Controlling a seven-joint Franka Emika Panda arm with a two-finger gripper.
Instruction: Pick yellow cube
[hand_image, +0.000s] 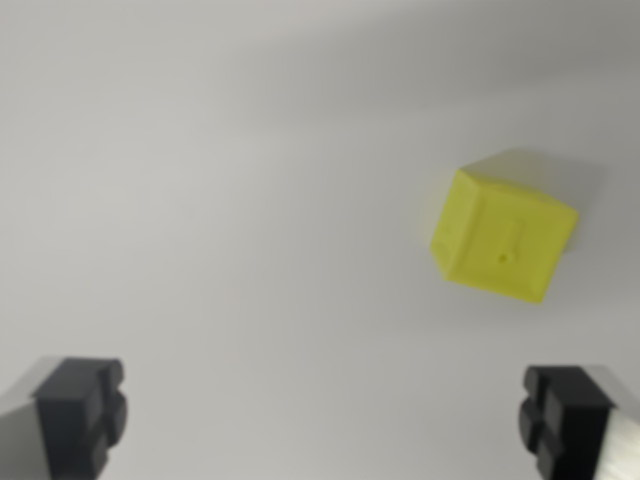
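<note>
Table (220, 150): plain, pale grey, fills whole view. Pincer (325, 420): spread wide, holding nothing, two black fingers (80, 415) at bottom corners. Cube (503, 236): yellow, sits on table, toward wrist view's right, above right finger, apart from both.

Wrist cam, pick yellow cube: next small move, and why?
Probably shift toward the wrist view's right and forward before descending. The small yellow plastic cube sits off-centre, upper right, on the plain white surface, while the open gripper has its black fingertips spread wide with nothing between them.
</note>
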